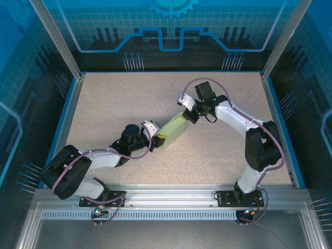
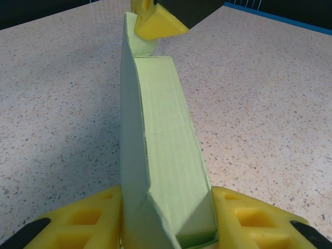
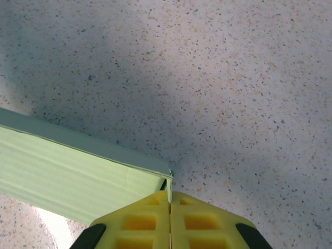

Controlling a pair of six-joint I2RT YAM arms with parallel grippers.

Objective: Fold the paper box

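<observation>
The paper box (image 1: 174, 127) is a pale green, long flat box held just above the speckled table between my two grippers. My left gripper (image 1: 158, 138) grips its near end, one yellow finger pressed against each side (image 2: 167, 205). In the left wrist view the box (image 2: 161, 135) runs away from me, standing on its narrow side with the near end flaps partly tucked. My right gripper (image 1: 188, 112) is at the far end, and one of its yellow fingertips (image 2: 158, 23) touches the box there. In the right wrist view its jaws (image 3: 169, 195) are shut, pinching a thin edge of card at the box's corner (image 3: 67, 179).
The speckled beige table (image 1: 129, 98) is ringed by a blue rim and dark, blue-patterned walls with metal posts (image 1: 57, 39). A metal rail (image 1: 171, 199) carrying both arm bases runs along the near edge.
</observation>
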